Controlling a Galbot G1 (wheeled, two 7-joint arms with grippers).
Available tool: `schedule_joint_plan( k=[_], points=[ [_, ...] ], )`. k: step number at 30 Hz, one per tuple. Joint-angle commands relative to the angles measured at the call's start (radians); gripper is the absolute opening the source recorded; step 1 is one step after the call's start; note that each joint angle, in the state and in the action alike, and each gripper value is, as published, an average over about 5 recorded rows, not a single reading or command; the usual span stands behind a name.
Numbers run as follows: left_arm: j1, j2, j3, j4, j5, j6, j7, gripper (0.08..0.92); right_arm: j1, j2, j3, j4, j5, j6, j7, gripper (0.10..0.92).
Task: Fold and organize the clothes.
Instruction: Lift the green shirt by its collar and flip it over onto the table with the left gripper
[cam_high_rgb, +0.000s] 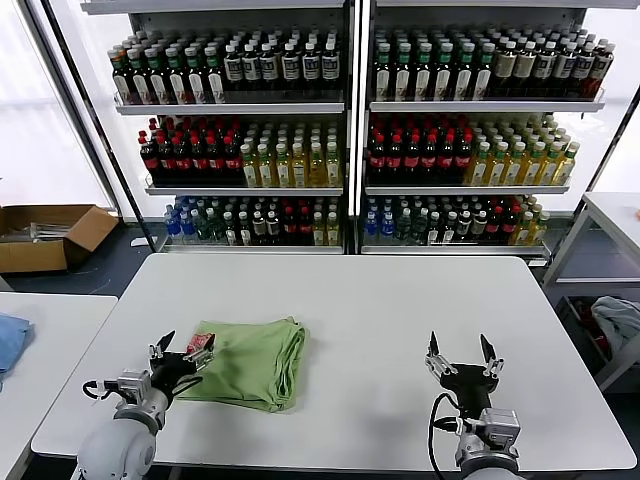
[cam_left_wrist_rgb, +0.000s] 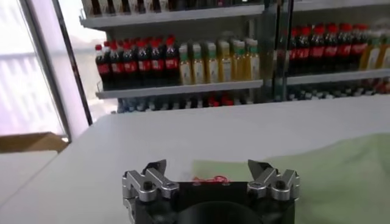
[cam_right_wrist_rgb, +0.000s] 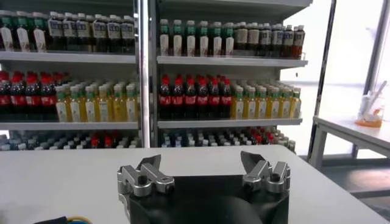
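**Soft polo lies folded by the left gripper**

Nearest in the head view, the left gripper (cam_high_rgb: 183, 355) hovers at the near-left corner of the polo shirt (cam_high_rgb: 255, 362), jaws spread wide and empty, close to the red-and-white print. Right gripper (cam_high_rgb: 462, 358) waits well to the right of the shirt, jaws equally wide, holding nothing. The shirt rests as a folded bundle on the white table (cam_high_rgb: 400, 300).

Left wrist view: the shirt (cam_left_wrist_rgb: 329, 176) spreads just beyond the fingertips (cam_left_wrist_rgb: 259, 165).

Right wrist view: table and bottle shelves (cam_right_wrist_rgb: 231, 61).

Light, limp, not fragile, the cloth would likely sag; pinching a stacked folded edge seems best.
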Motion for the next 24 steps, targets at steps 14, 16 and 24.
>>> schedule_joint_plan(
  k=[14,16,24],
  points=[
    [-0.017,0.005,0.009,0.097,-0.173,0.069,0.021,0.818,-0.017,-0.002,0.006,0.007,0.002,0.006,-0.002,0.823],
    [-0.017,0.006,0.009,0.103,-0.173,0.068,0.027,0.813,-0.016,-0.001,0.007,0.009,0.002,0.006,-0.001,0.823],
    [-0.015,0.001,0.013,0.121,-0.178,0.067,0.042,0.657,-0.012,0.002,0.009,0.017,0.003,0.005,0.001,0.823]
  ],
)
